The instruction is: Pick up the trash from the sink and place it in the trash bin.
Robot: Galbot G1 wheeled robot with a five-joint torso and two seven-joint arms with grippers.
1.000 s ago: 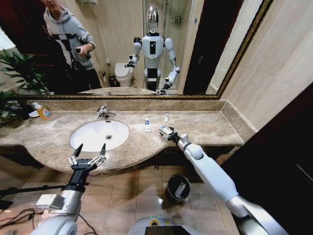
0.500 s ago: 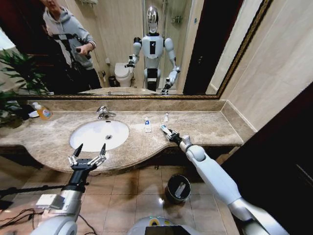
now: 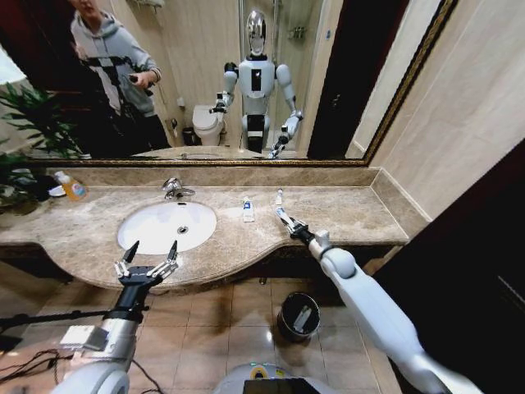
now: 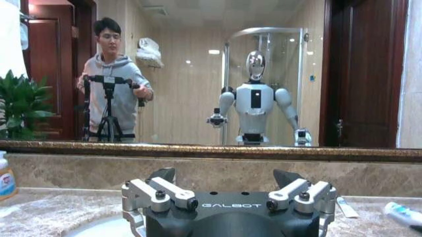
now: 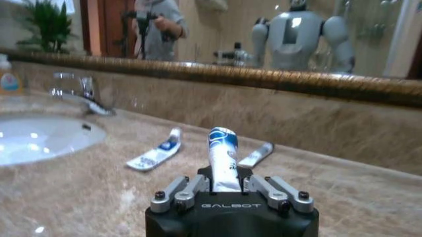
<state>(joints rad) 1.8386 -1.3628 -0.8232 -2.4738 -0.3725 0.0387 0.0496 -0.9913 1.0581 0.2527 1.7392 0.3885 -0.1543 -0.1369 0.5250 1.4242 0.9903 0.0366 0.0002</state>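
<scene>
Currently, head view. Right gripper (image 3: 285, 221) over the countertop (image 3: 353, 209), at about 3 o'clock from the sink (image 3: 166, 225), jaws clamped on a small white tube (image 3: 281, 216) whose long axis runs on in line with the fingers. Two more pieces of trash lie on the marble: a blue-labelled tube (image 3: 248, 210) at about 9 o'clock from the gripper, and a slim white tube (image 3: 279, 196) just past its tip at 12 o'clock. Bin (image 3: 298, 316) on the floor below the counter edge, at roughly 6 o'clock from the gripper, beside the right arm; by my judgement the right arm is far nearer to it than the left. Left gripper (image 3: 150, 257) parked low at the counter front, about 6 o'clock from the sink, jaws wide apart, nothing between them. Orange bottle (image 3: 73, 188) at the far left of the counter, not trash.

Left wrist view. Left gripper (image 4: 231, 185), fingers spread and empty; housing marked "GALBOT". Orange bottle (image 4: 7, 180) at one edge, two tubes at the other.

Right wrist view. Right gripper (image 5: 228, 186), housing marked "GALBOT", closed on the held tube (image 5: 223, 159), which stands up out of the jaws; blue and white print, wording unreadable. Beyond it the blue-labelled tube (image 5: 155, 154) and the slim tube (image 5: 256, 155) lie flat, well apart from the sink (image 5: 39, 141).
</scene>
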